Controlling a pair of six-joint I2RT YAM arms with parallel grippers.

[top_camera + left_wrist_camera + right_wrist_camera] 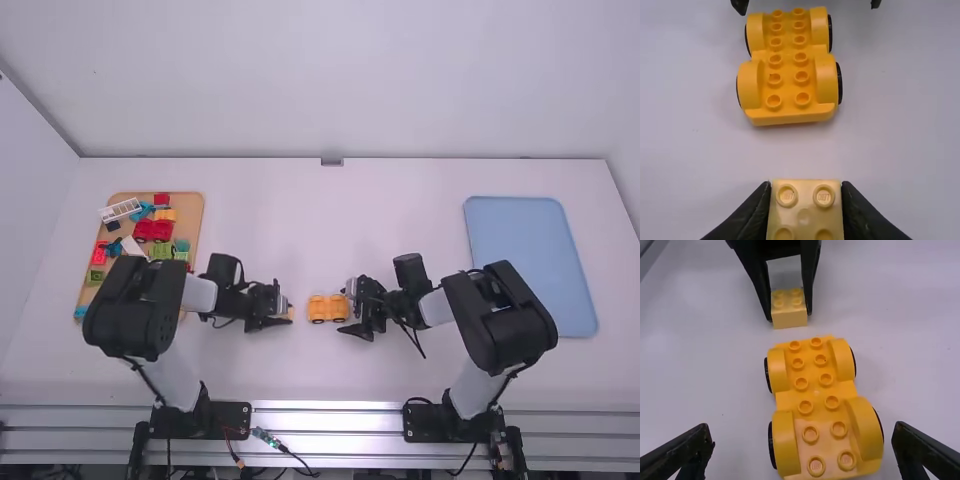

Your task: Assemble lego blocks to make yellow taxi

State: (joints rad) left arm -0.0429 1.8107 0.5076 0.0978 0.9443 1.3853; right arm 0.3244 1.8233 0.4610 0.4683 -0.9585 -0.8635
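Mid-table in the high view, the orange-yellow wheeled car base stands between both grippers. My left gripper is just left of it, shut on a pale yellow block. In the left wrist view the left gripper pinches this studded block, apart from the car base. At the base's right end is my right gripper. In the right wrist view the right gripper is open, its fingers on either side of the car base without touching it; the pale block is beyond.
A wooden tray with several coloured blocks, a red car piece and a white ladder piece lies at the left, partly behind the left arm. A blue tray lies at the right.
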